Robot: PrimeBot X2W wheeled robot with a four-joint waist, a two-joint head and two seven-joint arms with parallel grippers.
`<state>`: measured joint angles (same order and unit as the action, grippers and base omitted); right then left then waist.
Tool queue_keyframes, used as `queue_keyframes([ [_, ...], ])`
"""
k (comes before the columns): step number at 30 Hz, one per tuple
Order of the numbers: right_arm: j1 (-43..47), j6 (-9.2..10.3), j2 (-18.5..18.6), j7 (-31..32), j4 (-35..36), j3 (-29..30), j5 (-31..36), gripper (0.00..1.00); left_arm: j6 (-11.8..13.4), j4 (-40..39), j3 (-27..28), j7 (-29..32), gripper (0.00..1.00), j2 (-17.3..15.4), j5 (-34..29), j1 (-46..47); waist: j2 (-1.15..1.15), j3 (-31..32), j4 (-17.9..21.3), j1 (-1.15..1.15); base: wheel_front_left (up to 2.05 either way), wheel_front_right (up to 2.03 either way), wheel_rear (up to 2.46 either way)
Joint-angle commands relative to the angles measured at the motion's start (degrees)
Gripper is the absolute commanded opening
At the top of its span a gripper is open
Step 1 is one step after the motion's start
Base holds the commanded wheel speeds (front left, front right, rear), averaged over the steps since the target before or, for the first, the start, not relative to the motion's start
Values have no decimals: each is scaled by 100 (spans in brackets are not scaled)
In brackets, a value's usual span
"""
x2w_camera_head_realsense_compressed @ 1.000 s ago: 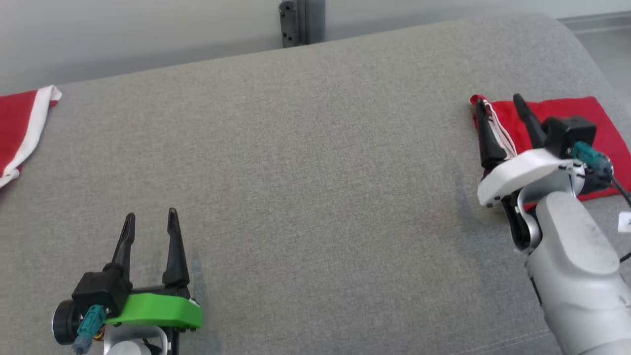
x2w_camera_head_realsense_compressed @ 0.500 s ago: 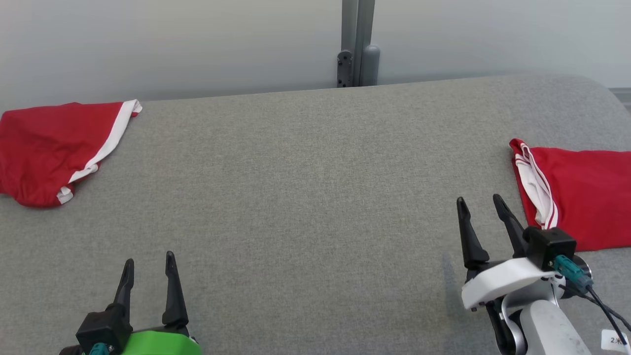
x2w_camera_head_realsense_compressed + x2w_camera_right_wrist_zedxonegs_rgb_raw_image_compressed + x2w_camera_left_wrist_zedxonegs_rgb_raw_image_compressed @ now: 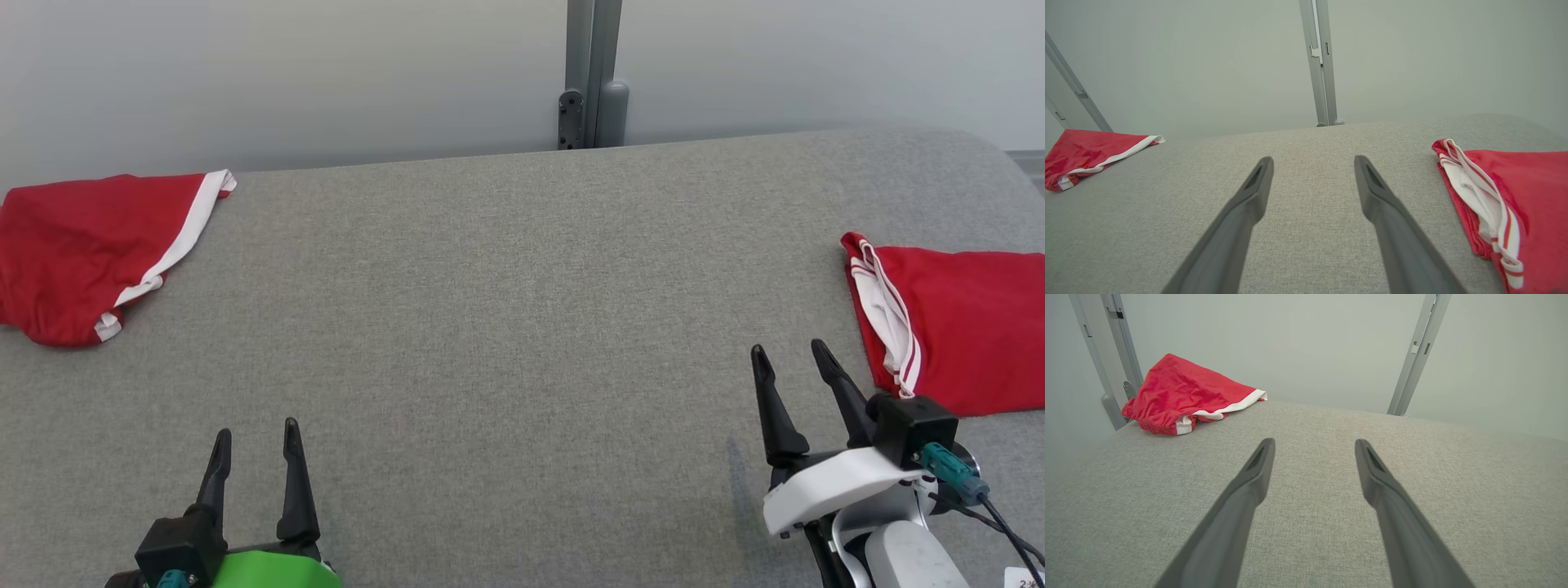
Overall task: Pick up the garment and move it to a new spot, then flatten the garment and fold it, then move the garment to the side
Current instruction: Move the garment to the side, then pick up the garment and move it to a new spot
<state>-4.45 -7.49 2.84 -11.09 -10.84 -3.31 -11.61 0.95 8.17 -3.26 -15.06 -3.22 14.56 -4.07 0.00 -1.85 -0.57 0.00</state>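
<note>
The folded red fabric garment with a white striped band (image 3: 963, 327) lies flat at the right side of the grey cloth-covered table (image 3: 522, 327). Its banded edge faces left (its length runs off frame). A crumpled red, white-trimmed garment (image 3: 73, 253) sits far left. The left gripper (image 3: 255, 429) and right gripper (image 3: 789, 349) are spread wide and empty.

Three cameras, one grey table (image 3: 522, 327), all facing the wall (image 3: 326, 73).
Head camera's up high, looking forward and down across the full width; wrist cameras ride low and close, sighting along left gripper (image 3: 1314, 442) and right gripper (image 3: 1313, 158). All three catch the left garment (image 3: 90, 253); head and right wrist also share the right garment (image 3: 963, 327) and post (image 3: 593, 73).
</note>
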Motion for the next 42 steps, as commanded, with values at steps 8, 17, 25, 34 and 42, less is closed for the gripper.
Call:
queue_keyframes([
  [8, 85, 0, 12, 36, 64, 32, -34, 100, -56, 20, 44, -14, 100, 9, -51, 45, 0, -6, -20, 0, 0, 0, 0],
  [17, 97, 0, 10, 40, 69, 63, 17, 100, -83, 47, 33, -9, 100, 18, -77, 117, 0, -24, -208, 0, 0, 0, 0],
  [25, 96, 0, 11, 62, 136, 32, 70, 100, -57, 62, 18, -8, 100, 22, -64, 174, 0, 23, -1114, 0, 0, 0, 0],
  [34, 61, 1, 13, 91, 185, -23, 100, 100, -54, 5, 128, -8, 100, 26, -44, 53, 0, 42, -2479, 0, 0, 0, 0],
  [42, -117, 1, 14, 177, 218, -240, 117, 100, 30, -196, 279, -8, 100, 28, 30, -92, 0, -52, -3026, 0, 0, 0, 0],
])
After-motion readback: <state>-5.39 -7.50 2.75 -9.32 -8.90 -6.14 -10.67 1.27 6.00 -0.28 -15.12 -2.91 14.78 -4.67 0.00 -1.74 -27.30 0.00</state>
